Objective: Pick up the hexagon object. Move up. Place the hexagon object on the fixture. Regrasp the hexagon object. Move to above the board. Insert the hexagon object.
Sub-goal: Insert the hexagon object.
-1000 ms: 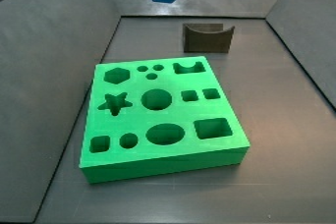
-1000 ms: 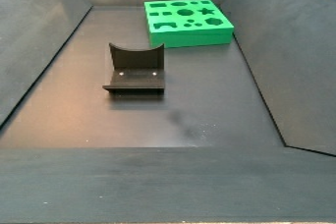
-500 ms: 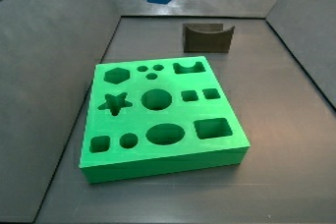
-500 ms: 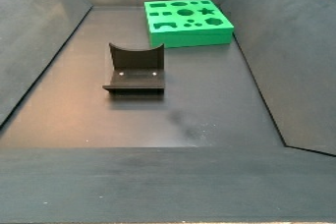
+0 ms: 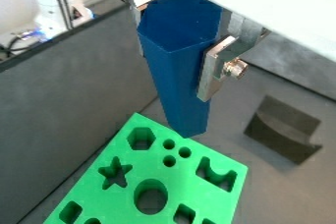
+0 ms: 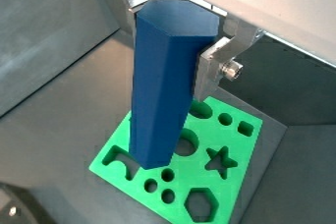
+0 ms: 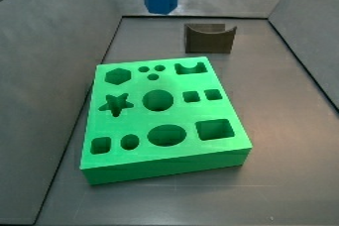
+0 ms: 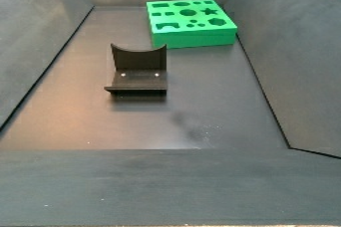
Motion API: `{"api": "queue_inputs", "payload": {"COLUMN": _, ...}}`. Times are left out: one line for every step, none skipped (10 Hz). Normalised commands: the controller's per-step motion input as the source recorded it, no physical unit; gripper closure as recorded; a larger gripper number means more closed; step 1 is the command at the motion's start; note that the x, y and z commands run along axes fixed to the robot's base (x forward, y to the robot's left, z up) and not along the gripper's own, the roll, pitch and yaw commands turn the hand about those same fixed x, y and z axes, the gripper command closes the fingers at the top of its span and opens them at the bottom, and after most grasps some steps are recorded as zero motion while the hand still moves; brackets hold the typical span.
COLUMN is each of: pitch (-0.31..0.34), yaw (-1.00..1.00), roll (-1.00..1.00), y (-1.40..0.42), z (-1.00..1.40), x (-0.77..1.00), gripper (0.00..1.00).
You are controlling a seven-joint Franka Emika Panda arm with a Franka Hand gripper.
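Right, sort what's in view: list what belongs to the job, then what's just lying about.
Job:
- peg, blue, upright, held in the claw above the board
- board, green, on the floor
- fixture, bare, apart from the board

Lying about:
- nothing loose; only the grey bin walls

I am working in a robot test cell in a lab. A bare dark grey bin with sloped walls (image 8: 54, 32) encloses the board (image 7: 159, 111), a bright green slab of shaped cut-outs, and beyond the board stands the fixture (image 7: 209, 38). My gripper (image 5: 184, 41) hangs above the board, clamped on the hexagon object (image 6: 168, 81). Past the wall, loose cables (image 5: 33, 36) show in a wrist view.
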Motion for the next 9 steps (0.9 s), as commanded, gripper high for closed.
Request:
{"api": "queue_inputs", "payload": {"pitch": -0.096, "yaw": -0.2, "roll": 0.0, "y": 0.0, "z": -0.05, "x": -0.2, "gripper": 1.0}}
{"api": "queue_inputs", "payload": {"pitch": 0.0, "yaw": 0.0, "roll": 0.0, "y": -0.03, "z": -0.17, "x": 0.0, "gripper": 1.0}}
{"api": "queue_inputs", "payload": {"pitch": 0.0, "yaw": -0.05, "roll": -0.02, "y": 0.06, "z": -0.27, "x": -0.13, "gripper": 1.0}}
{"api": "queue_inputs", "payload": {"pitch": -0.039, "yaw": -0.17, "roll": -0.14, "y": 0.16, "z": -0.54, "x": -0.53, "gripper": 1.0}}
{"api": "queue_inputs", "payload": {"pitch": -0.091, "yaw": -0.25, "roll": -0.23, "y": 0.17, "z": -0.57, "x": -0.75, "gripper": 1.0}}
{"api": "queue_inputs", "payload": {"pitch": -0.107, "yaw": -0.25, "roll": -0.27, "y": 0.08, "z": -0.37, "x": -0.55, "gripper": 1.0}}
{"api": "queue_inputs", "payload": {"pitch": 0.0, "yaw": 0.0, "roll": -0.11, "y": 0.0, "z": 0.0, "x": 0.0, "gripper": 1.0}}
{"api": "queue_inputs", "payload": {"pitch": 0.0, "yaw": 0.0, "roll": -0.01, "y": 0.0, "z": -0.09, "x": 0.01, "gripper": 1.0}}
{"api": "queue_inputs", "payload": {"pitch": -0.054, "yaw": -0.04, "roll": -0.24, "y": 0.01, "z": -0.33, "x": -0.29, "gripper": 1.0}}
